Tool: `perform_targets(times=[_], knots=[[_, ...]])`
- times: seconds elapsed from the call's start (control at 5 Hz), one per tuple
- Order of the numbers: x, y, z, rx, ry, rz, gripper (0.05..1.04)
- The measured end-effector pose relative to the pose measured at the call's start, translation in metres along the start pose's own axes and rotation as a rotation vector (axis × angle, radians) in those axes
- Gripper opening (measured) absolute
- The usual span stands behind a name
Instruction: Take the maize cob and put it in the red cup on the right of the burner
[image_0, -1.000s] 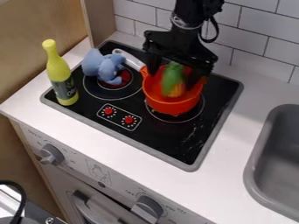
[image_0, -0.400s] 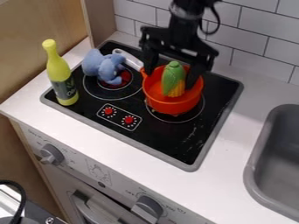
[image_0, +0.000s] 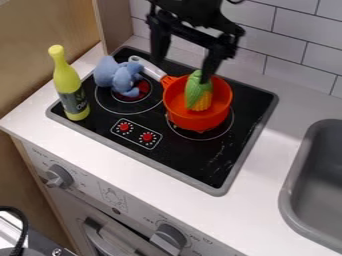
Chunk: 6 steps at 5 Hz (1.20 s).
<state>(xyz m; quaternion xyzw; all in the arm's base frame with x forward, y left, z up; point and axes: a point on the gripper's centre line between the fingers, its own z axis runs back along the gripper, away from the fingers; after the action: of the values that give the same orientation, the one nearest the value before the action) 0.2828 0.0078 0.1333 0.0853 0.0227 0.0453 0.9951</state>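
Observation:
My gripper (image_0: 182, 69) hangs at the top of the camera view, above and behind the burner, with its two fingers spread wide and nothing held. Its right finger comes down in front of the back rim of the red-orange cup (image_0: 194, 119), a pan-like pot with a handle. In that pot the maize cob (image_0: 198, 92) leans upright, green husk up and yellow kernels low. The pot stands on the right ring of the black burner (image_0: 204, 169).
A blue plush toy (image_0: 119, 75) lies on the left ring. The yellow bottle (image_0: 67, 83) stands at the hob's left edge. On the right is a grey sink (image_0: 288, 186), and a tiled wall (image_0: 298, 47) rises behind the counter.
The gripper has risen and shifted left, off the cob and the pot, and its fingers stand apart. The cob stays in the pot.

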Motion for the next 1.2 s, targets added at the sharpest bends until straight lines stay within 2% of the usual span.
perform_targets(times=[0.2, 0.4, 0.8, 1.0, 1.2], knots=[[-0.005, 0.025, 0.001, 0.008, -0.017, -0.094, 1.0], [-0.01, 0.049, -0.006, 0.043, -0.057, -0.188, 1.0], [-0.012, 0.088, -0.026, 0.123, -0.187, -0.37, 1.0], [-0.006, 0.096, -0.036, 0.157, -0.253, -0.389, 1.0], [0.006, 0.095, -0.051, 0.173, -0.297, -0.388, 1.0]])
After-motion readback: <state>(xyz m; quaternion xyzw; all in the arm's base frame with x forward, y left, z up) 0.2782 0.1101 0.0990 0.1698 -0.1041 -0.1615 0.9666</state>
